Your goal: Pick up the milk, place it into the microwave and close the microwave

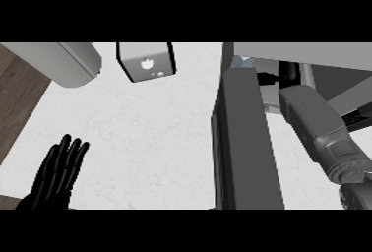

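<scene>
1. The grey microwave (312,54) stands at the far right of the white speckled counter (145,133), and only its top edge and part of its dark inside show.
2. Its dark grey door (243,147) is swung open and juts toward the near edge, seen edge-on as a tall flat slab that runs from the microwave's front almost to the bottom of the view.
3. The milk cannot be made out with any certainty (a small pale patch shows just inside the opening at the far end of the door, too little to name).
4. The right grey forearm (320,128) comes in from the lower right corner and reaches away into the microwave's opening, just right of the open door.
5. The right robot hand (288,74) shows only as a dark shape deep in the opening; I cannot tell how it is set or whether it holds or touches anything.
6. The left black robot hand (56,174) rests at the near left of the view, fingers straight, close together and pointing away, over the counter near its left edge; it holds nothing.
7. A white boxy appliance with a black rim (147,61) sits on the counter at the far middle, well apart from both hands.
8. A pale grey rounded object (62,61) lies at the far left corner, beside a strip of brown wood floor (18,98) along the counter's left side.
</scene>
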`<state>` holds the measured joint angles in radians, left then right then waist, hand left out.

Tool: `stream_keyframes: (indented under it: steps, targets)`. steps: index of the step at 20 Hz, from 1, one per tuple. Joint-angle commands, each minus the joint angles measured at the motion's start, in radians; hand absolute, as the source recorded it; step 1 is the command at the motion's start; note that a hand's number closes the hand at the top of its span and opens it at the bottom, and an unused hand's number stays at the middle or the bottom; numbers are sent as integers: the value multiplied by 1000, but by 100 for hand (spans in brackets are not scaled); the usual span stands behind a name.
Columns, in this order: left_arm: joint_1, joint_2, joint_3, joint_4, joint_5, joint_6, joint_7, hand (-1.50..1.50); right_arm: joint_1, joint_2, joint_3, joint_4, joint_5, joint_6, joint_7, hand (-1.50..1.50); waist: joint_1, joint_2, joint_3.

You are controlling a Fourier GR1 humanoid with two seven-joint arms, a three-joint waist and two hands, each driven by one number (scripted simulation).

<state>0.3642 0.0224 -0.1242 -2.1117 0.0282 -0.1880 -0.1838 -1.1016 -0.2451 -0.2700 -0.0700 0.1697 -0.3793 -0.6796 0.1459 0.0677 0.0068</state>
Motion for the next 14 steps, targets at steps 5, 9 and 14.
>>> stream_keyframes:
  steps: [5,9,14]
  targets:
    - [12,-11,-20,13,-26,16,-1,-150,57,-1,-20,-3,-18,75,-49,-150,-24,-15,-2]
    - [-27,-6,-33,13,-23,9,27,-150,59,23,-41,-13,-39,88,-59,-150,-41,-21,-2]
    - [-53,-22,-78,64,-47,29,34,-150,111,59,-44,-20,-46,179,-126,-150,-60,-27,-3]
